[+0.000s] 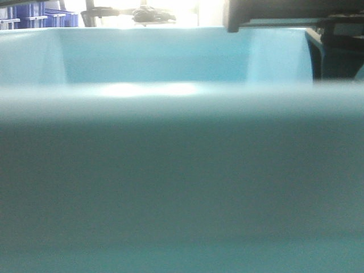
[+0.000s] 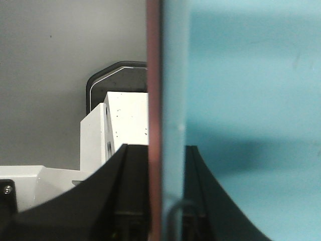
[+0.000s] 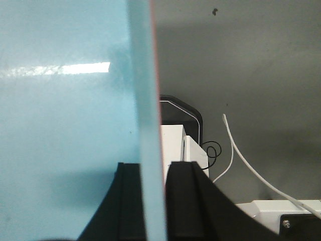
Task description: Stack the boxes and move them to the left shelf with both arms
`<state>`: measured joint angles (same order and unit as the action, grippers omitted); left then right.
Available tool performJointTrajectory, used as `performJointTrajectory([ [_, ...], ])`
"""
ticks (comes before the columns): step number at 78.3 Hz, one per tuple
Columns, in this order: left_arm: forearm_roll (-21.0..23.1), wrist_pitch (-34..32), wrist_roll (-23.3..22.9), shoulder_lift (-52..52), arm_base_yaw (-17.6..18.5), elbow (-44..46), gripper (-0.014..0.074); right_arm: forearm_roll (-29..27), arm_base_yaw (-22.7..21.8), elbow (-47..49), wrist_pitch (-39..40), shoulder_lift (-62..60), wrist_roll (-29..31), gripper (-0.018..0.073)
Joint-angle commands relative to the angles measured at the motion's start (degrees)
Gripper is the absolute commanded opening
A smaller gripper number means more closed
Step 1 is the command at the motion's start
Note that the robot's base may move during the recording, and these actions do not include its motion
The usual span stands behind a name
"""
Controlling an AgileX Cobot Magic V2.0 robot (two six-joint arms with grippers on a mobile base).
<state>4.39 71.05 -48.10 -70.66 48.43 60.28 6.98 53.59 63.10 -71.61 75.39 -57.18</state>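
Boxes [image 1: 159,62], nested, pinched by left gripper [image 2: 161,155] and right gripper [image 3: 153,170] over grey floor [image 2: 50,50]; front view alone shows dark-blue bins [image 1: 54,20].

A smooth, glossy plastic is being shown by the light blue bin [image 1: 170,57], and a bright patch of light is being reflected off it. In the right wrist view the same plastic is being crossed by a white streak of reflected light. The pink bin [image 2: 154,75] is being seen only as a thin edge of smooth, duller plastic. The fingers [image 2: 95,206] of the left gripper [image 2: 158,150] and those of the right gripper [image 3: 154,168] are being shown as black, matt and smooth. The floor [image 2: 45,50] is being seen as grey, matt and faintly speckled. A white block [image 2: 125,115] is being shown as matt, with small dark specks. A white cable [image 3: 235,150] is being seen as smooth-sheathed.
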Motion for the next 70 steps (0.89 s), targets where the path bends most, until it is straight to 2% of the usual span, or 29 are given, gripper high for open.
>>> performJointTrajectory([
  [1, 1.86, 3.84, 0.09, 1.62, 0.33, 1.72, -0.0003, 2.73, 0.00, 1.74, -0.63, -2.00, -0.24, 0.0052],
  [70, 1.80, 3.70, 0.09, 1.62, 0.33, 1.72, -0.0003, 2.78, 0.00, 1.74, -0.49, -1.95, -0.24, 0.0052],
])
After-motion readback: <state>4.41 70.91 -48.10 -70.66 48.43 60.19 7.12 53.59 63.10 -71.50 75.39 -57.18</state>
